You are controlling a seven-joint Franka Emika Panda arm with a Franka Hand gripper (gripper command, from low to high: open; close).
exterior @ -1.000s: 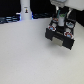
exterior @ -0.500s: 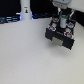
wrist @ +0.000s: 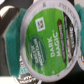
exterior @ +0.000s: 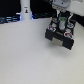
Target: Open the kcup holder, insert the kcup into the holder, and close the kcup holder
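Over the holder at the table's far side, tool pinching the green-topped pod. Best lowered straight, centred over a free slot, released only once seated.

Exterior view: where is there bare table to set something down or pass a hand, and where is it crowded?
Bare: the wide white table in front of the kcup holder and toward the exterior view's left, below the white stand. Crowded: at the holder itself, where the gripper hangs above it with the kcup.
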